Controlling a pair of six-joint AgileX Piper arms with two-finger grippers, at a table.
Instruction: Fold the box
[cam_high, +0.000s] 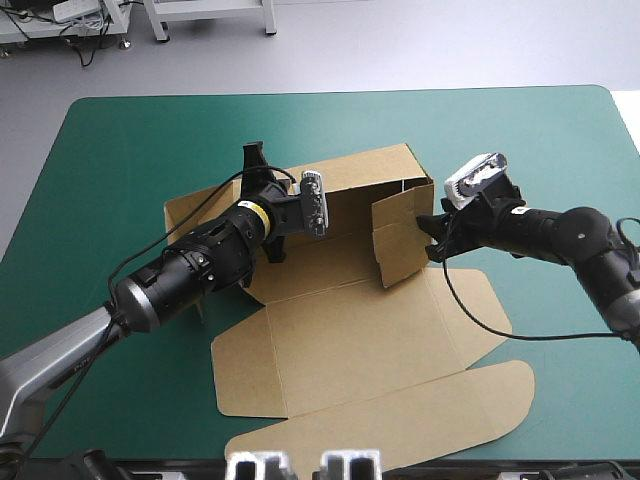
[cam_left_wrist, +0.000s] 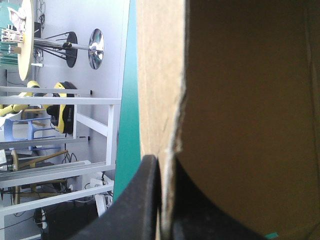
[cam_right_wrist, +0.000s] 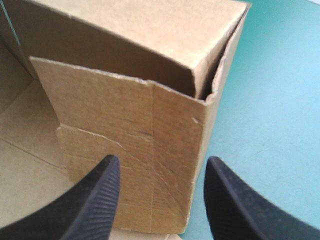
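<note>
Roughly midway: box (cam_high: 340, 330) on the desk (cam_high: 130, 180), back wall (cam_high: 365, 180) raised, right side wall (cam_high: 400, 235) standing but untucked, lid (cam_high: 400, 410) flat. Left gripper (cam_left_wrist: 162, 165) all but closed, pinching the back wall's edge. Right gripper (cam_right_wrist: 163, 159) wide apart, holding nothing, side wall just ahead.

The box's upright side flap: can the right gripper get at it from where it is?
Probably yes: the right gripper is open and sits just in front of the flap, with nothing between them.
</note>
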